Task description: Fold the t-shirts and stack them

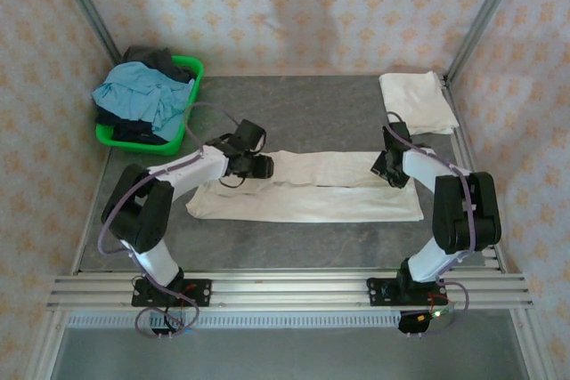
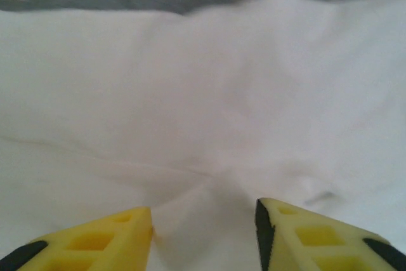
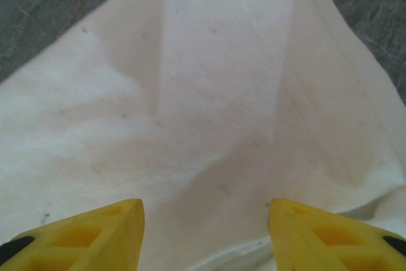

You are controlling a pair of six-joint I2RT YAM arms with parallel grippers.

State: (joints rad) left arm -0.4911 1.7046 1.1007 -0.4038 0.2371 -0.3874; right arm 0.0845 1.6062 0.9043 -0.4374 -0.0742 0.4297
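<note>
Two cream t-shirts lay on the table. The nearer t-shirt, folded into one long band, stretched from directly beneath one gripper to directly beneath the other. The left gripper had its jaws partly apart, straddling a pucker of cloth. The right gripper had its jaws parted over the band's edge. Beyond the right gripper lay the second t-shirt, folded square. Beyond and to the left of the left gripper sat one green basket holding one light blue garment and some dark garments.
</note>
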